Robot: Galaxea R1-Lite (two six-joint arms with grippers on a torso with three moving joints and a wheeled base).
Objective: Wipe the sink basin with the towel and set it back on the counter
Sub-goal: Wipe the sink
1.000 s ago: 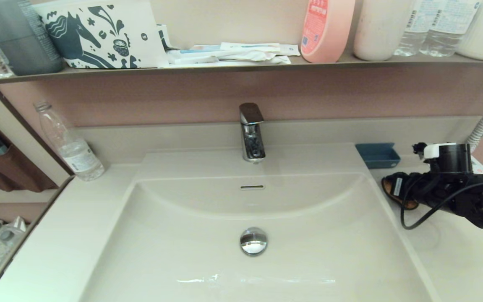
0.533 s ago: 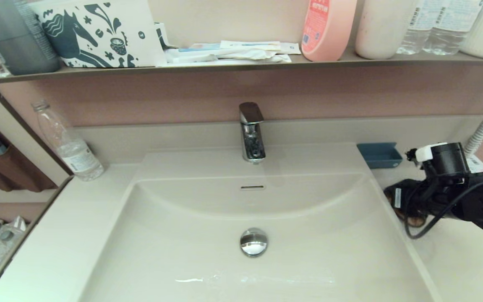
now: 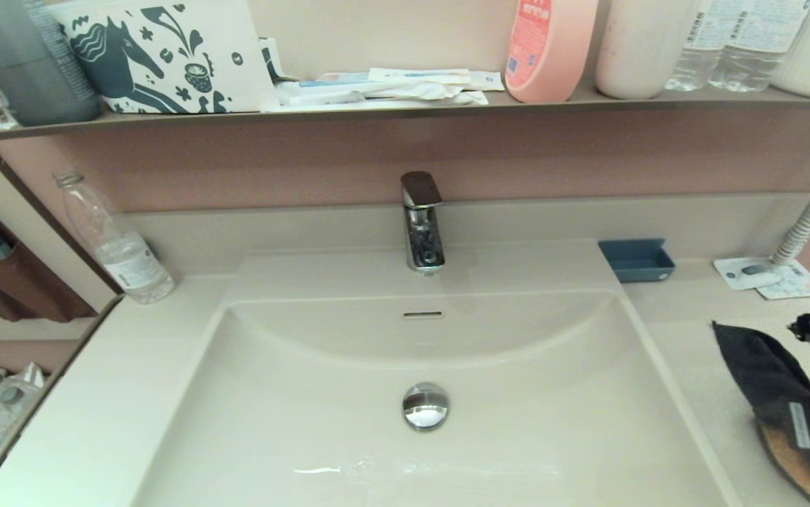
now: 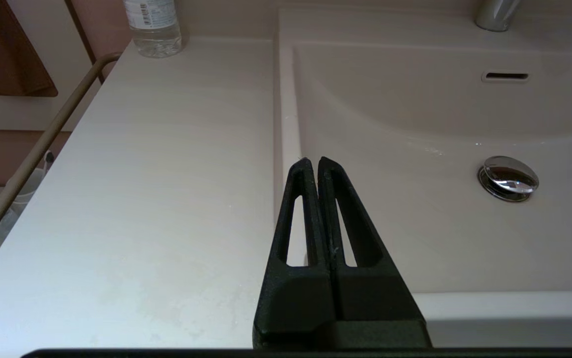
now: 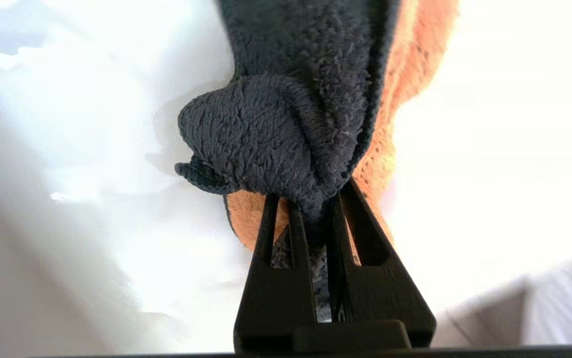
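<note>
At the right edge of the counter [image 3: 700,310], the right gripper [image 5: 315,204] has its fingers [image 5: 278,238] pinched tight on a bunched fold of the towel [image 5: 286,124], whose dark face and orange underside both show. Over the left rim of the sink basin [image 4: 415,233], the left gripper [image 4: 314,164] hangs with its fingers pressed together, holding nothing.

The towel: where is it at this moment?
In the head view the towel hangs at the far right, over the counter beside the sink basin, pinched in the right pincer.
</note>
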